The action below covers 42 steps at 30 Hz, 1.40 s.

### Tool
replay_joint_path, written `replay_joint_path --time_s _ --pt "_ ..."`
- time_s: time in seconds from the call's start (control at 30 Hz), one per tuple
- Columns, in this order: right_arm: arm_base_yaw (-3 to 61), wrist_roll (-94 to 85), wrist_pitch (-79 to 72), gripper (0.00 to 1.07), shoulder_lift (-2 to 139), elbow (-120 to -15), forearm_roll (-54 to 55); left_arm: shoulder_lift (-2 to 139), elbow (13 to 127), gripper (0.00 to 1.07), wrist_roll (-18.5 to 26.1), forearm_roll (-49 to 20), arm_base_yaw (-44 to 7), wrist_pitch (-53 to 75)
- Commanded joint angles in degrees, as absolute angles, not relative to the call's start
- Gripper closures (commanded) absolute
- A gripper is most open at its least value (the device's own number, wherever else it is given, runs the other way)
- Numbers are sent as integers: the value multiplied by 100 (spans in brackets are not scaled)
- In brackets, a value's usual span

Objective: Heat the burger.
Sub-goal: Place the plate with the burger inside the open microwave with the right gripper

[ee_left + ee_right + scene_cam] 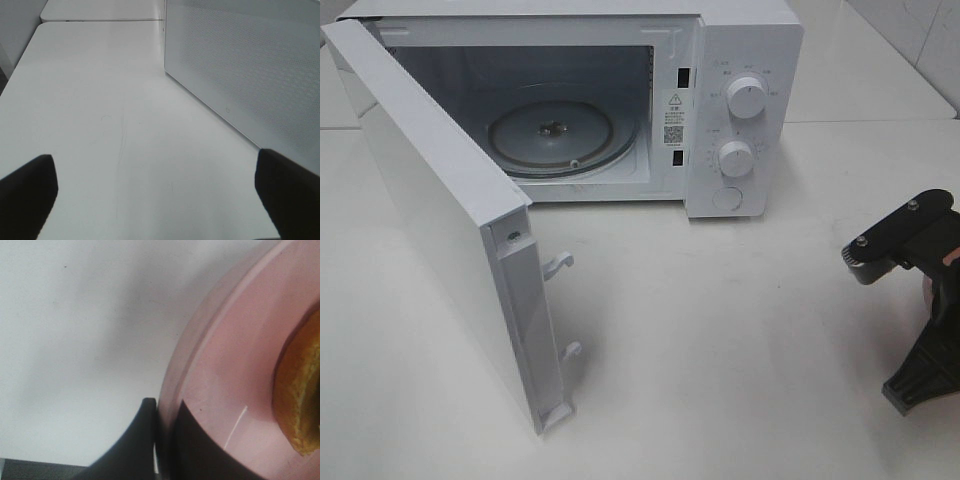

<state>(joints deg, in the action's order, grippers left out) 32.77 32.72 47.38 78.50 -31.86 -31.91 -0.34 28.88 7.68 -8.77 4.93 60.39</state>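
In the right wrist view the burger (300,395) shows only as a golden-brown edge, lying on a round pink plate (235,355). My right gripper (166,407) is shut on the plate's rim, one finger outside it and one inside. In the exterior high view the right arm (920,240) is at the right edge of the table; burger and plate are out of frame there. My left gripper (155,165) stands wide open with nothing between its fingers, well above the white table beside the microwave door (250,65).
The white microwave (740,60) stands at the back of the table. Its door (430,230) is swung fully open toward the front left. The glass turntable (555,135) inside is bare. Two knobs are on its right panel (745,98).
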Motion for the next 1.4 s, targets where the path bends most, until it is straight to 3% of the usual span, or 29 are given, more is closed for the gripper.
replay_joint_path --time_s 0.03,1.0,1.4 --pt "3484 3140 4910 107 7672 -3105 -3587 -143 2865 7 722 -865 504 5959" --pt "5787 1954 4979 107 7408 -2876 -4234 -143 2865 7 722 -865 504 5959" --pt "5901 487 4246 107 7408 -2876 -4251 -143 2865 7 722 -865 504 5959"
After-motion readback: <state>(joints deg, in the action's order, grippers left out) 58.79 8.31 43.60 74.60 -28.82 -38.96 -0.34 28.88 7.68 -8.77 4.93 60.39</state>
